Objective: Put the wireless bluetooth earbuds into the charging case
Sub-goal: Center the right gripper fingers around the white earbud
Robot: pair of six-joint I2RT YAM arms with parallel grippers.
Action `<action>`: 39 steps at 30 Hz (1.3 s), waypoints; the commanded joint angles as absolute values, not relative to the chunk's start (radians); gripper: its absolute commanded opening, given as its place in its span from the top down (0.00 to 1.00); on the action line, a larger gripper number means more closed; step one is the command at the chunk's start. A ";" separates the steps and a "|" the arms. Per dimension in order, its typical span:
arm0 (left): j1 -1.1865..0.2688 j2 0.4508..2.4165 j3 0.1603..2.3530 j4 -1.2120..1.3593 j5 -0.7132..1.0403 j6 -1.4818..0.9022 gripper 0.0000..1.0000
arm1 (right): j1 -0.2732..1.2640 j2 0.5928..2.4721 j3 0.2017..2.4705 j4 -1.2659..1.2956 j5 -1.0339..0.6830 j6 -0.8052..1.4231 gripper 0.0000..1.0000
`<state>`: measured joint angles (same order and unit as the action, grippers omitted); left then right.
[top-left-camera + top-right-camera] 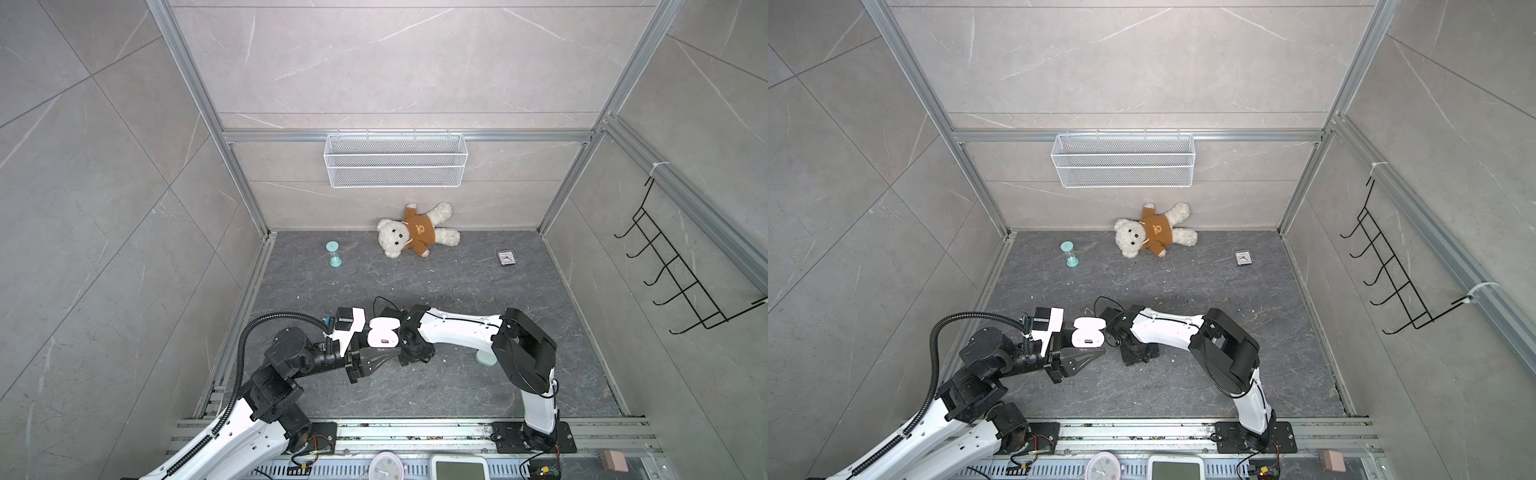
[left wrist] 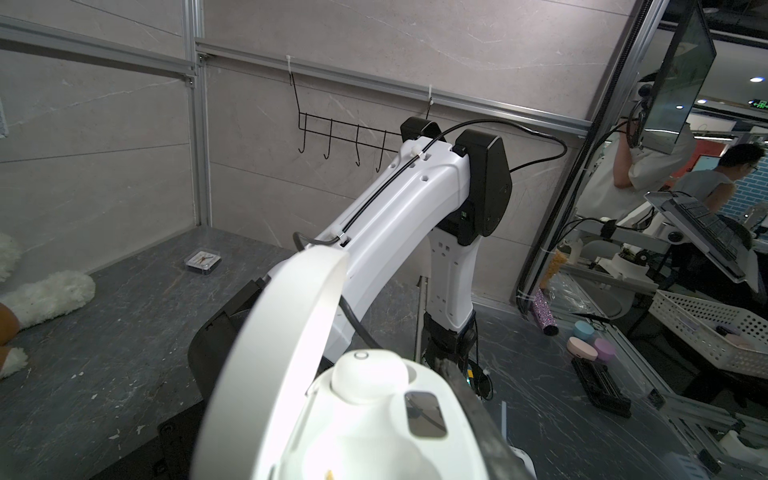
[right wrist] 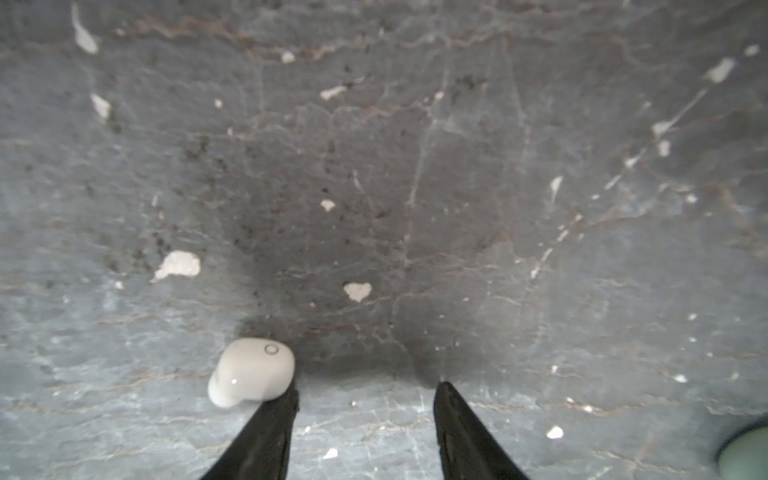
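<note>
Front-centre above the table [image 1: 415,395], 6 o'clock from the teddy bear [image 1: 415,232]: 1 white charging case [image 1: 381,330], lid standing open, with the left gripper [image 1: 386,347] clamping it. 1 seated earbud [image 2: 370,376], white, is sitting in the case. At 4 o'clock of the case, the right gripper [image 3: 365,390] is reaching down close to the table, jaws standing apart and gripping nothing. 1 loose earbud [image 3: 251,372], white, is lying on the table, touching the outer side of 1 fingertip.

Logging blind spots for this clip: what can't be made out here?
- Right gripper: tips hidden under the right arm in both top views.
- White earbud: whether it touches the finger beside it, blurred in the right wrist view.
- Charging case: lower part cut off by the left wrist view's edge.
- Mint object: half hidden by the right arm in a top view; identity unclear.
</note>
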<state>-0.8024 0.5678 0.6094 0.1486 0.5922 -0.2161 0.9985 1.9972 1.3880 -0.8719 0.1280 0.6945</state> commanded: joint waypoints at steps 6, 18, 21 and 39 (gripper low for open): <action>-0.799 0.560 0.652 0.169 0.582 -0.191 0.82 | 0.991 2.032 1.429 -0.899 0.176 0.663 0.44; -0.799 0.558 0.658 0.155 0.580 -0.189 0.83 | 0.974 2.068 1.484 -0.903 0.186 0.634 0.44; -0.799 0.555 0.657 0.153 0.579 -0.187 0.82 | 0.964 2.050 1.479 -0.913 0.195 0.637 0.44; -0.799 0.510 0.631 0.146 0.575 -0.191 0.82 | 0.939 1.991 1.450 -0.767 -0.063 0.898 0.47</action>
<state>-0.8024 0.5240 0.6102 0.1307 0.5774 -0.2157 0.9363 1.9591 1.4506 -0.7967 -0.0200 0.8333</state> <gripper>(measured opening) 0.419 0.538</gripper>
